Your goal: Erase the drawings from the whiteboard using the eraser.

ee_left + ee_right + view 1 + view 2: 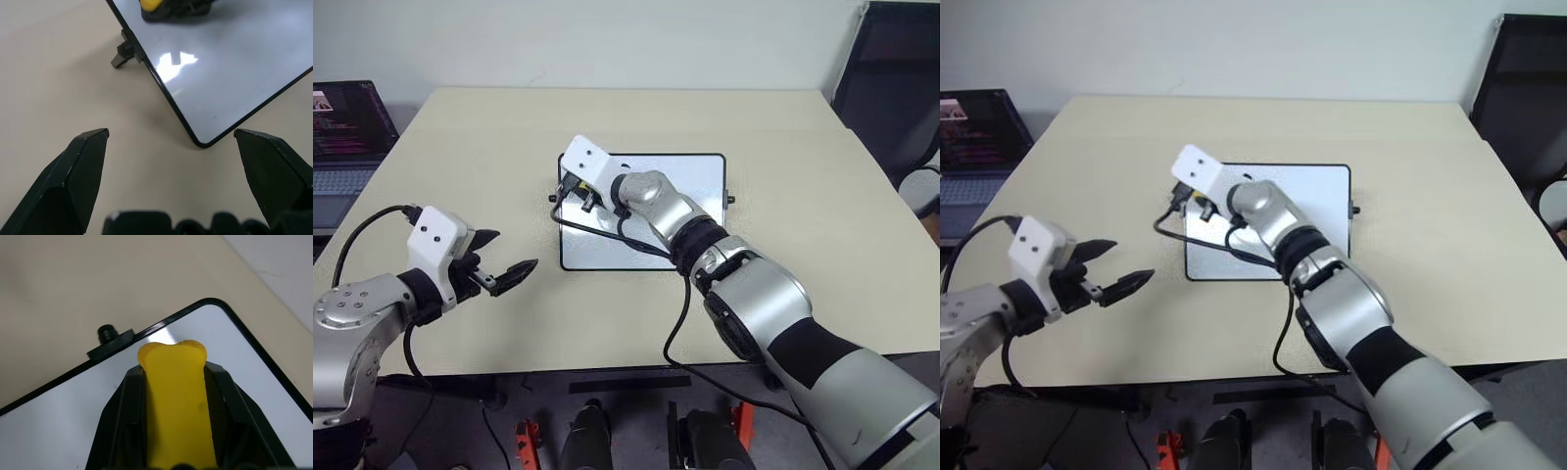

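I have the eraser (176,401) clamped in the right gripper (171,382), jaws squeezed hard enough that the yellow block bulges out past their tips. It sits over the whiteboard (700,176) at the left short side, close to the corner and the small knob (105,331) there. From the wrist view I judge it is on or just above the surface, but I cannot tell which.

The left gripper (504,259) hangs over the bare desk (489,147) near the board's near-left corner, jaws spread wide and holding nothing.

The eraser looks soft and light: it deforms under the grip, so it should give when pressed and will not scratch the board. Gripping it across the middle, as now, seems right, since it leaves the end free to wipe. Squeeze much harder and it could bend or twist out sideways.

The board looks thin, stiff and glossy, and it lies loose on a smooth desk. I expect it to slide under a sideways wipe. If it does, the left jaws could pin its near-left corner or frame edge.

I can make out a small dark mark on the white surface that shows, near the far edge; the arm covers part of the board, so more marks may lie beneath it. A laptop (347,127) sits off the desk's far left.
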Controlling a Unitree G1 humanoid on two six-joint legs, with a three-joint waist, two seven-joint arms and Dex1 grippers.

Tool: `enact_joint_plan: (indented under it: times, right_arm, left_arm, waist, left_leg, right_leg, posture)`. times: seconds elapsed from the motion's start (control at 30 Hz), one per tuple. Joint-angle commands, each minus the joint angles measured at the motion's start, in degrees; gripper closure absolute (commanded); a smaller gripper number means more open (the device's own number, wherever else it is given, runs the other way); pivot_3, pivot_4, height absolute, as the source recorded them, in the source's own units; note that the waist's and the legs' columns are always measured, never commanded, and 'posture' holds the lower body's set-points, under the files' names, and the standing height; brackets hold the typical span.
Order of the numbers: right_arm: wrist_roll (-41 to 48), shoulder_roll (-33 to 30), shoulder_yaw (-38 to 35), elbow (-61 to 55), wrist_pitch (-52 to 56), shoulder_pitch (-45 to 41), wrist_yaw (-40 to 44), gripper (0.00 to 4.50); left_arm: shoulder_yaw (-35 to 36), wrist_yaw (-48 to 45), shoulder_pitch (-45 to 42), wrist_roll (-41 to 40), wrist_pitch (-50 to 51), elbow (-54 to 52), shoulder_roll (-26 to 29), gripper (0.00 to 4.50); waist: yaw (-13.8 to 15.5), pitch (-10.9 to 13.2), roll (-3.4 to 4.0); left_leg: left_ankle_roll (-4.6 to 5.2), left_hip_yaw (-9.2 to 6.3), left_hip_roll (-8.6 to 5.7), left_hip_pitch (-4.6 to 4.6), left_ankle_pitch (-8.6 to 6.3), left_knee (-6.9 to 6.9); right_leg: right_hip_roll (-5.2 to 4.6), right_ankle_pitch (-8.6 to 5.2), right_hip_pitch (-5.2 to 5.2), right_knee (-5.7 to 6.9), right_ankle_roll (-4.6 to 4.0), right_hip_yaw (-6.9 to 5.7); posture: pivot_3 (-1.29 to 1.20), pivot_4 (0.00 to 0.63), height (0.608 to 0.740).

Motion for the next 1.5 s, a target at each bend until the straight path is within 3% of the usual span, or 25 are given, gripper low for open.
enact_joint_plan:
  times: [0.03,0.17,0.3,0.63,0.9,1.03,1.17,1.27,1.37,1.5]
  right_arm:
    - [-1.54,2.49,1.53,1.2,0.3,1.28,-0.73,3.3]
    - [-0.48,1.28,-0.25,0.94,-2.0,-0.83,-10.05,3.3]
    - [-0.34,0.54,-0.68,1.29,-2.13,-1.7,-12.81,3.3]
    - [-4.53,-0.38,5.18,1.25,-2.29,3.45,0.87,3.3]
    - [0.67,-2.95,0.19,-3.1,-5.09,3.95,-1.69,3.3]
    - [7.14,-5.59,-5.15,-12.42,-2.93,7.79,2.14,3.3]
    - [10.04,-10.11,-4.48,-42.45,10.37,23.54,7.12,3.3]
    - [8.85,-13.08,-3.95,-57.71,17.5,32.68,5.16,3.3]
    - [8.0,-13.23,-3.77,-63.76,19.68,36.27,1.45,3.3]
    - [7.57,-11.78,-2.02,-64.2,17.33,34.7,-2.0,3.3]
  left_arm:
    - [0.97,-0.05,-0.44,-0.01,-0.47,-1.43,0.92,0.0]
    - [0.54,-0.11,-0.65,-0.01,-0.54,-1.35,0.79,0.0]
    - [0.19,-0.18,-0.94,0.02,-0.64,-1.13,0.76,0.0]
    - [-1.14,-0.78,-2.42,0.16,-1.28,0.31,0.48,0.0]
    - [-3.66,-1.76,-5.1,0.39,-2.51,2.41,0.08,0.0]
    - [-4.74,-2.58,-6.18,0.2,-3.97,3.07,-0.18,0.0]
    - [-5.69,-3.96,-7.0,-0.48,-5.61,2.6,-0.85,0.0]
    - [-6.84,-4.6,-8.28,-0.26,-6.01,3.69,-0.98,0.0]
    - [-9.06,-5.75,-10.6,0.35,-6.65,5.73,-1.05,0.0]
    - [-11.95,-7.2,-14.51,1.1,-7.29,8.23,-1.48,0.0]
  waist:
    - [0.11,0.0,0.0]
    - [0.29,0.01,0.0]
    - [0.41,0.01,0.0]
    - [0.29,-0.01,-0.02]
    - [0.35,-0.02,-0.03]
    - [0.86,-0.02,-0.03]
    - [1.12,-0.03,-0.05]
    - [0.96,-0.01,-0.02]
    - [0.71,-0.01,-0.02]
    - [-0.13,-0.01,-0.02]
  left_leg:
    - [0.0,0.0,0.0,0.0,0.0,0.02]
    - [0.0,-0.02,-0.01,-0.01,0.0,0.06]
    - [-0.01,-0.06,-0.01,-0.04,0.01,0.05]
    - [0.0,-0.06,-0.01,0.01,0.01,0.08]
    - [-0.01,-0.07,-0.02,0.02,0.01,0.14]
    - [-0.02,-0.09,-0.02,-0.08,0.01,0.1]
    - [-0.03,-0.06,-0.02,-0.12,0.0,0.05]
    - [-0.09,0.01,-0.01,-0.16,-0.03,0.04]
    - [-0.09,0.02,-0.01,-0.14,-0.03,0.08]
    - [-0.08,0.02,-0.02,-0.04,-0.01,0.25]
  right_leg:
    - [0.0,0.0,0.0,0.02,0.0,0.0]
    - [0.0,0.0,-0.01,0.11,0.0,-0.01]
    - [-0.01,-0.01,-0.01,0.07,-0.01,-0.04]
    - [0.0,-0.02,0.01,0.19,-0.02,-0.05]
    - [0.0,-0.01,0.03,0.24,-0.01,-0.05]
    - [-0.01,-0.01,0.02,0.15,-0.01,-0.09]
    - [-0.02,-0.04,0.04,0.01,0.03,-0.08]
    - [-0.02,-0.11,-0.05,0.06,0.07,-0.03]
    - [-0.02,-0.21,-0.07,0.2,0.03,-0.04]
    - [0.0,-0.2,-0.04,0.43,0.03,-0.02]
  posture:
    - [0.0,0.15,0.74]
    - [0.0,0.15,0.74]
    - [0.0,0.15,0.74]
    - [0.0,0.15,0.74]
    - [0.0,0.15,0.74]
    - [0.0,0.15,0.74]
    - [0.0,0.15,0.74]
    - [0.0,0.15,0.74]
    - [0.0,0.15,0.74]
    - [0.0,0.15,0.74]
